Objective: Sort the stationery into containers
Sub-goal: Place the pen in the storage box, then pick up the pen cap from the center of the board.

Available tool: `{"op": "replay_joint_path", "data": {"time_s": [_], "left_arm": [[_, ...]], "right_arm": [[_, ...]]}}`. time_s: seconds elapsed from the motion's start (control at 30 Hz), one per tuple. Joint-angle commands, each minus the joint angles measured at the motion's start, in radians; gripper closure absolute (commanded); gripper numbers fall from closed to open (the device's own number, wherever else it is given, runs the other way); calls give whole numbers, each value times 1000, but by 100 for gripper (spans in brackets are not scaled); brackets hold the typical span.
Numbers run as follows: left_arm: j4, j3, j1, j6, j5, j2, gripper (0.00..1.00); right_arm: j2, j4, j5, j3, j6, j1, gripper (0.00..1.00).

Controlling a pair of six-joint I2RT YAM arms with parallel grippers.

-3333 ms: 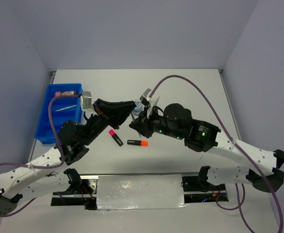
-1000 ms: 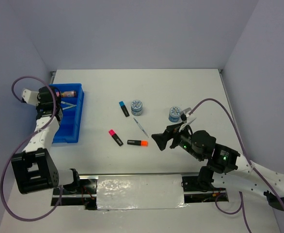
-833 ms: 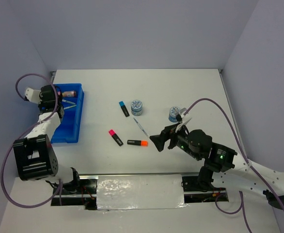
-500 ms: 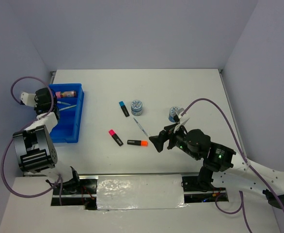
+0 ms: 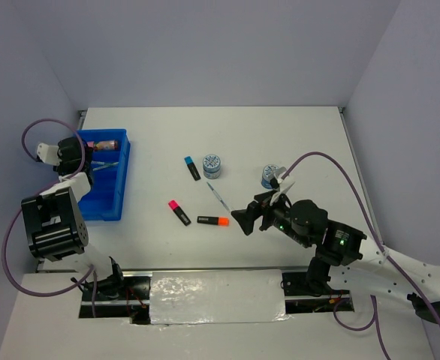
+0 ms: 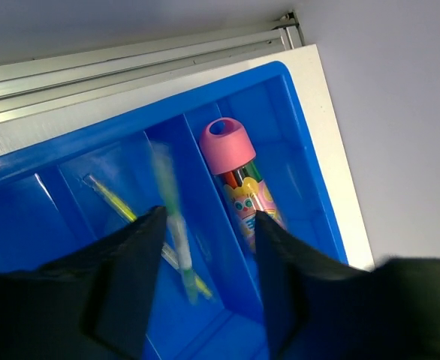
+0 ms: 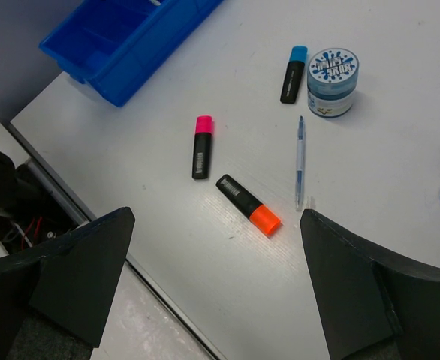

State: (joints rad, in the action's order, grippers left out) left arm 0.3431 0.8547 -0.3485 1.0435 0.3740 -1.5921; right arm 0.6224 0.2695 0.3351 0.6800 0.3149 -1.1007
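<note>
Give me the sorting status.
Done: the pink tube and yellow stick lie in separate tray compartments; a blurred green pen shows over the stick's compartment. In hand: nothing, left fingers and right fingers are open. Left on the table: blue highlighter, pink highlighter, orange highlighter, thin pen, two blue lidded jars.

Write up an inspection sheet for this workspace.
Surface: white table, no damage seen.
Job's things: blue tray holds pink tube, yellow stick, blurred pen; loose on the table: blue-capped highlighter, pink-capped highlighter, orange-capped highlighter, thin pen, blue lidded jar, second blue lidded jar.
Clutter: nothing seen.
Grippers: left gripper open over the tray; right gripper open above the table; both empty.
Cables: purple left cable and right cable loop from the arms.
Surroundings: plain walls; exposed wiring below the near edge.
</note>
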Motion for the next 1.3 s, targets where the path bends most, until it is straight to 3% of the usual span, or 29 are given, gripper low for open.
{"op": "replay_joint_path", "data": {"time_s": [0.0, 0.2, 0.23, 0.33, 0.43, 0.6, 0.73, 0.8, 0.9, 0.97, 1.03, 1.1, 1.27], "left_arm": [[25, 4, -3, -13, -1, 23, 36], [-110, 69, 26, -13, 11, 84, 18], [-238, 146, 40, -20, 23, 93, 10], [-491, 361, 136, -40, 91, 110, 3], [-798, 495, 215, -59, 72, 171, 1], [-845, 342, 232, -149, -156, 404, 1], [-849, 121, 279, -282, -303, 683, 1], [-887, 63, 298, -330, -328, 760, 1], [-965, 70, 301, -529, -356, 851, 1], [-992, 83, 302, -621, -354, 871, 1], [-997, 57, 325, -597, -266, 900, 1], [-962, 29, 327, -609, -355, 925, 1], [-940, 6, 327, -599, -353, 986, 1]], "right_arm": [[13, -50, -5, -2, -19, 4, 0], [104, -72, -16, 7, -20, 10, 0], [134, -64, -18, 24, -14, 36, 0], [284, -39, -83, 76, 22, 134, 0], [448, -24, -127, 128, 36, 202, 0], [693, 55, -82, 275, 16, 225, 4], [838, 60, -103, 355, -34, 229, 15], [893, 74, -90, 386, -34, 232, 20], [910, 73, -79, 379, -28, 245, 23], [905, 74, -93, 368, -19, 262, 31], [887, 63, -116, 340, -17, 297, 37], [876, 54, -126, 316, -19, 340, 45], [911, 71, -182, 318, -91, 369, 57]]}}
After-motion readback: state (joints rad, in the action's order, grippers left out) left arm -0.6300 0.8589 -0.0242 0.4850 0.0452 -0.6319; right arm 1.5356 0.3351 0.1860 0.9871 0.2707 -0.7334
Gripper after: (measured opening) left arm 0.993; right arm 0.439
